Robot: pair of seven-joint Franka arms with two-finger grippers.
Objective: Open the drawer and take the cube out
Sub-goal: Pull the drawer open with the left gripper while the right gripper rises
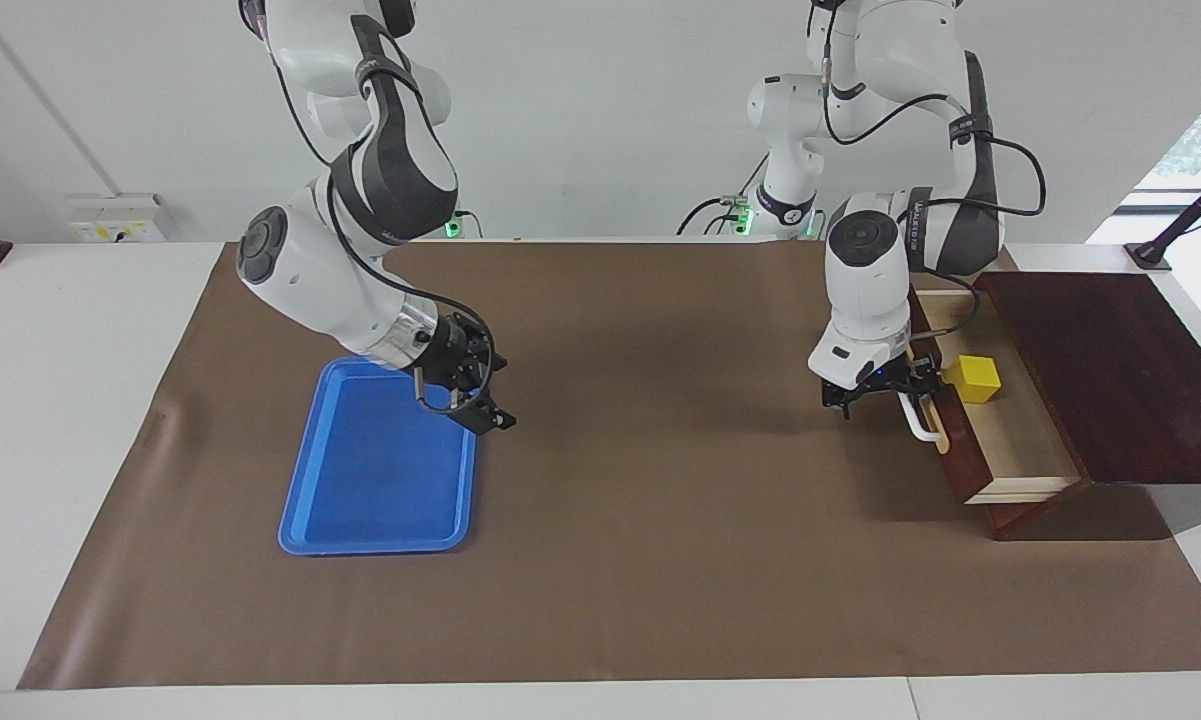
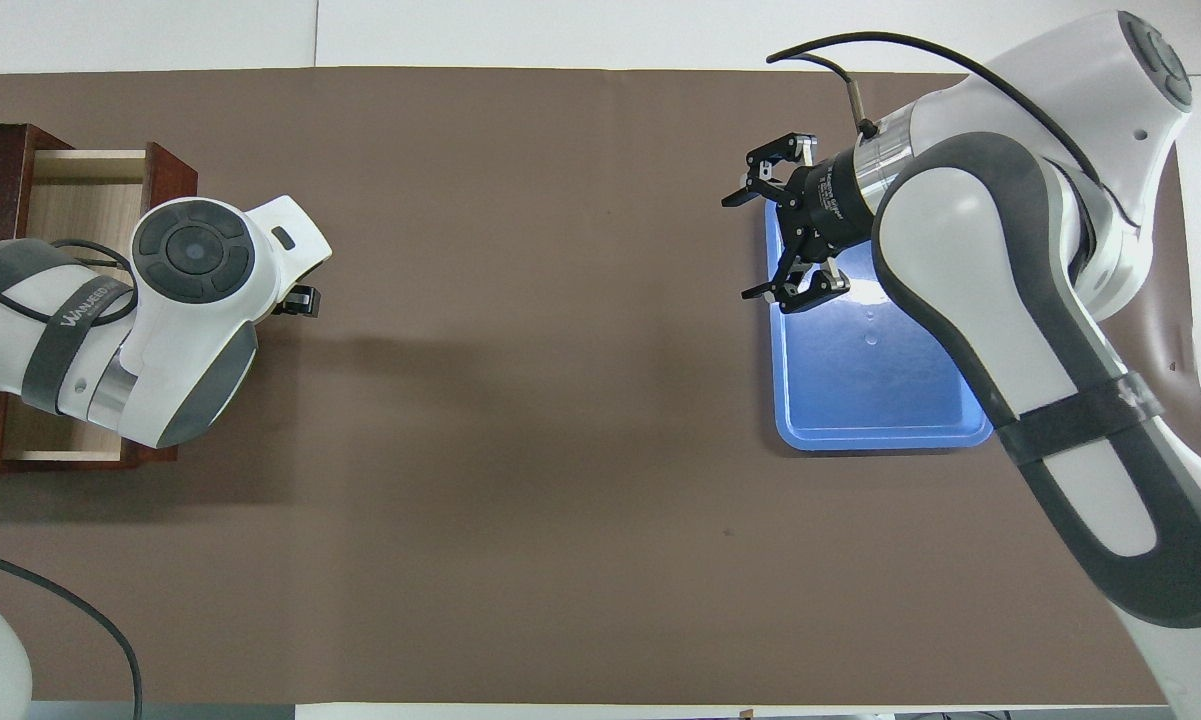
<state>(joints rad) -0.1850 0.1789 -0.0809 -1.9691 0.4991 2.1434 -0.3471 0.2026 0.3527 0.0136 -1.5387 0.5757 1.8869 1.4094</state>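
Note:
The drawer (image 1: 1022, 445) stands pulled out of the dark wooden cabinet (image 1: 1110, 370) at the left arm's end of the table, its pale interior showing. The yellow cube (image 1: 975, 378) sits inside it, in the part nearer the robots. My left gripper (image 1: 885, 392) is low at the drawer's front, open, its fingers astride the end of the white handle (image 1: 922, 428) nearer the robots. In the overhead view the left arm covers the cube and handle; the drawer (image 2: 70, 195) shows in part. My right gripper (image 1: 472, 405) is open and empty over the blue tray's edge, and shows in the overhead view (image 2: 765, 240).
A flat blue tray (image 1: 380, 470) lies empty at the right arm's end of the table, also in the overhead view (image 2: 870, 390). A brown mat (image 1: 660, 500) covers the table between tray and cabinet.

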